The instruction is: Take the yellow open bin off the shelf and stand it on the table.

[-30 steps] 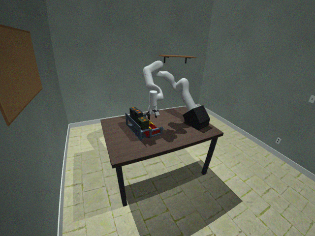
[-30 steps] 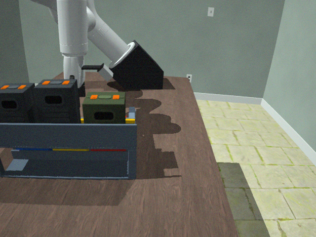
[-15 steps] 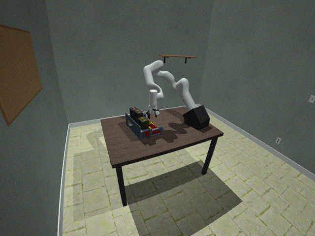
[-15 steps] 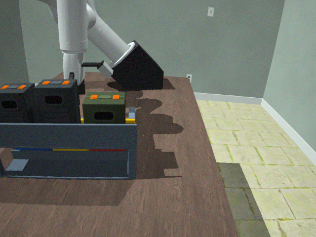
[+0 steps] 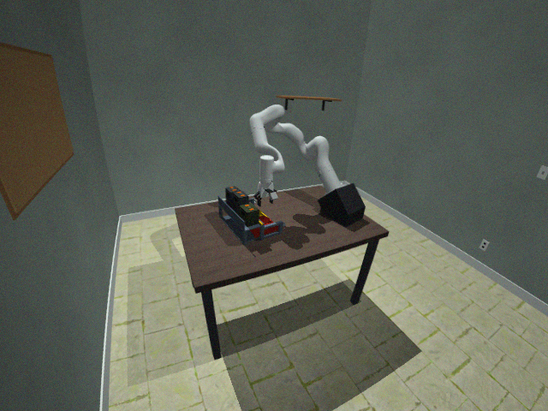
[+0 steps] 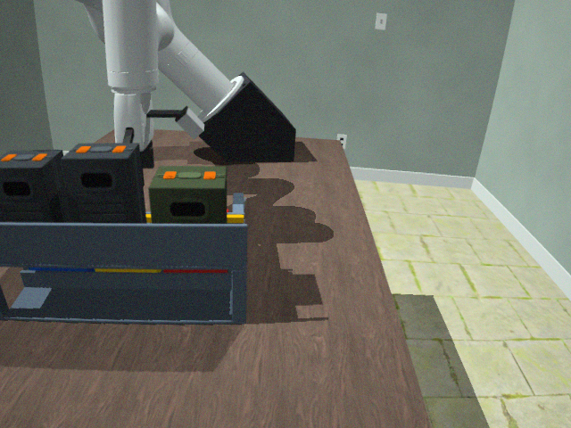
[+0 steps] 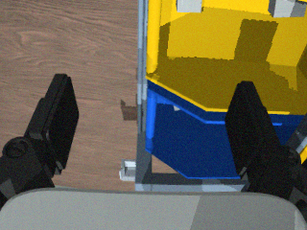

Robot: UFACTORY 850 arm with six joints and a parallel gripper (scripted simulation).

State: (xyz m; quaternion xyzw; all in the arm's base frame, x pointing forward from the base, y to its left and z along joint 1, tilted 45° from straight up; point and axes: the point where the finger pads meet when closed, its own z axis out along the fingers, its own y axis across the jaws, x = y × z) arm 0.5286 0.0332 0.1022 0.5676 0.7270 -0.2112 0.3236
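Hanging spread wide and empty over the shelf's (image 7: 140, 57) front, the tool (image 7: 153, 129) straddles the front edge of the yellow bin (image 7: 211, 52), still too high for closing here to grip any bin.

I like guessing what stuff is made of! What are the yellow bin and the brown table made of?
The yellow open bin looks like moulded plastic: one flat bright colour, smooth walls, a slight sheen. The dark brown table top looks like wood, or a wood-look surface: long grain streaks run along it, with a matt finish. The look alone cannot settle which.
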